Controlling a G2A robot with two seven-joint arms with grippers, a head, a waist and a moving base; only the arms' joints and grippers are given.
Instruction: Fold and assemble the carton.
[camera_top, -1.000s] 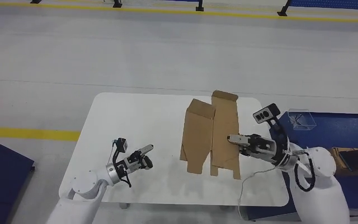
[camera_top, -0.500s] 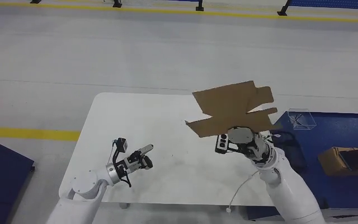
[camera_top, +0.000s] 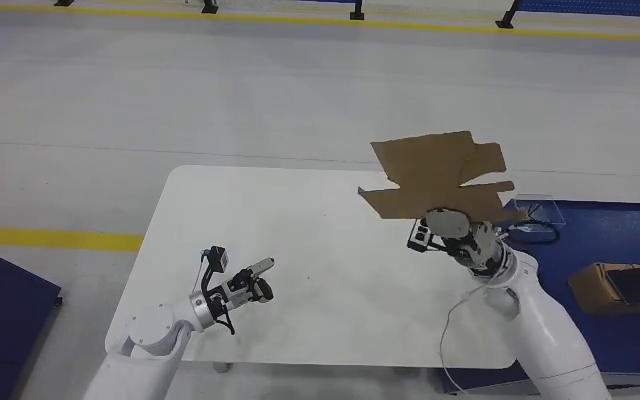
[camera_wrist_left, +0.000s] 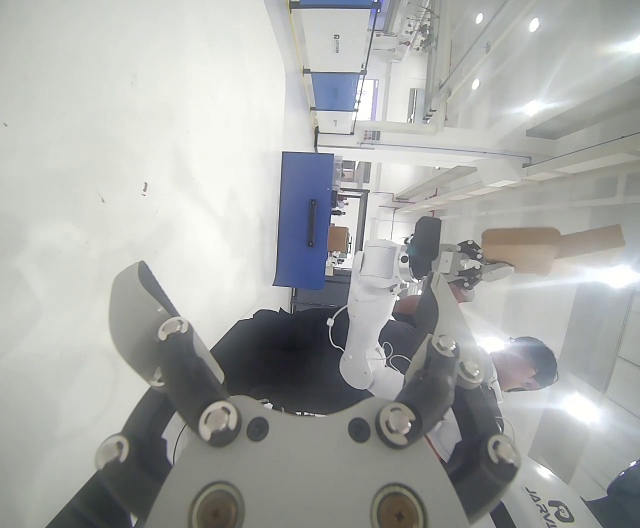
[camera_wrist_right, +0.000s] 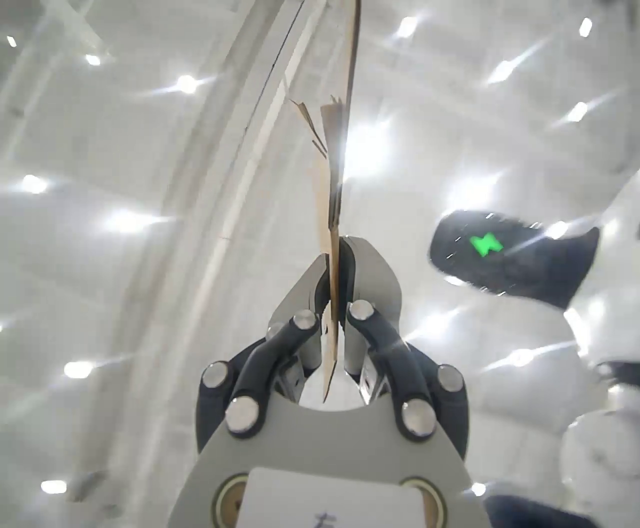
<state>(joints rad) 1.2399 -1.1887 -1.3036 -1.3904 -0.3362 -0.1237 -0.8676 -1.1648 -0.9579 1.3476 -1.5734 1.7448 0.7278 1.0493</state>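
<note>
The flattened brown carton is held in the air over the desk's far right corner, clear of the surface. Its lower edge is pinched tight in the right claw. The left claw hovers low over the desk's near left part, spread wide and holding nothing.

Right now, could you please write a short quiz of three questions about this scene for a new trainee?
1. Short answer: which claw grips the flat brown cardboard carton?
2. True or false: the carton lies flat on the white table.
3. Choose one. The left claw is: A) open and empty; B) shut on the carton; C) shut on a cable.

Key
1. The right claw.
2. False: it is held up above the table.
3. A.
</note>
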